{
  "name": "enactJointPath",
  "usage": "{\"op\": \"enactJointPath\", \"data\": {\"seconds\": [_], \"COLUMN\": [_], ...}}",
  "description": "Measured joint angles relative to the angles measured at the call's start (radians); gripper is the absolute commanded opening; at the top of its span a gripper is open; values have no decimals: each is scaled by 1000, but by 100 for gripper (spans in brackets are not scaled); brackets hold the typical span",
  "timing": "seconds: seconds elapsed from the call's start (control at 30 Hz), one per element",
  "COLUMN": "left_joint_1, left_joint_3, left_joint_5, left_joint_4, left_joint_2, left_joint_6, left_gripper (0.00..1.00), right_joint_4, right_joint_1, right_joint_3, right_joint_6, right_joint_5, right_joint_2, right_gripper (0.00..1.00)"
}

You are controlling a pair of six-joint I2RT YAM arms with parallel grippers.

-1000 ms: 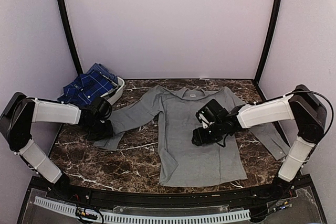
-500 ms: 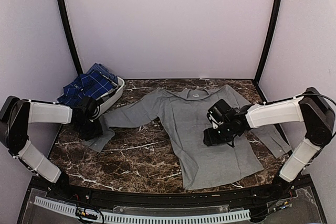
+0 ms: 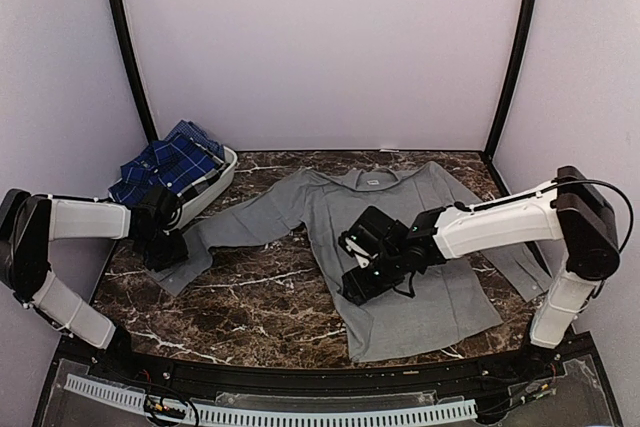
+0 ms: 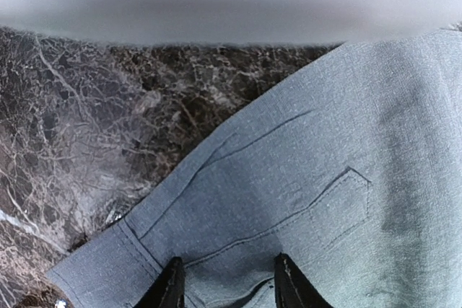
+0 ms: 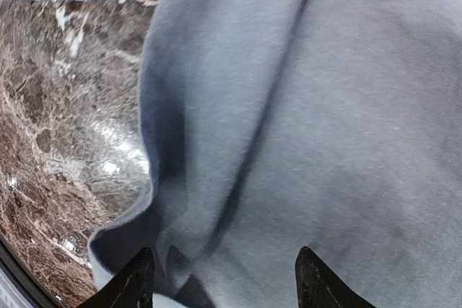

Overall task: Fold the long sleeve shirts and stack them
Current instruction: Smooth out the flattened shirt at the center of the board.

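pale lilac walls and two black corner posts close in a dark marble table (image 3: 260, 317), with its widest bare stretch at the near left, in front of the spread sleeve. at the far left corner a white basket (image 3: 228, 172) holds the blue plaid shirt (image 3: 170, 162), bunched and spilling over the rim. just in front of it the left gripper (image 3: 165, 247) sits low on the cuff end of the grey shirt (image 3: 350, 202), whose sleeve (image 3: 250, 222) runs from there up to the shoulder. from the wrist its fingertips (image 4: 171, 288) stand partly apart with the cuff (image 4: 108, 265) and placket lying between them (whether they truly pinch the cloth or only press on it cannot be told). the grey shirt lies face up across the middle, collar (image 3: 370, 179) toward the back wall, hem close to the near edge, and the other sleeve trailing to the right side under the right arm. the right gripper (image 3: 358, 285) reaches in over the body's left edge; its jaws stand wide, one on each side of a rolled-up fold of that edge, holding nothing, with marble showing just to the left of the cloth.
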Motion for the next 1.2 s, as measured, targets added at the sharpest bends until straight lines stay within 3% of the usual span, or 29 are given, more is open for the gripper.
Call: {"op": "enactJointPath", "data": {"seconds": [0.27,0.6,0.93,1.2], "left_joint_1": [0,0,0,0], "left_joint_3": [-7,-19,-19,-20], "left_joint_5": [15,88,138,143], "left_joint_4": [-5,-27,-41,-41], "left_joint_2": [-15,-82,-157,-157], "left_joint_6": [0,6,23,27], "left_gripper": [41,41,42,42], "right_joint_4": [-49,-63,-90,-75], "right_joint_1": [141,145,133,64], "right_joint_3": [188,283,164,-9], "right_joint_6": [-51,-71,-77,-49], "right_joint_5": [-92,-123,-107,-127], "right_joint_2": [131,158,132,-21], "right_gripper": [64,64,59,59]}}
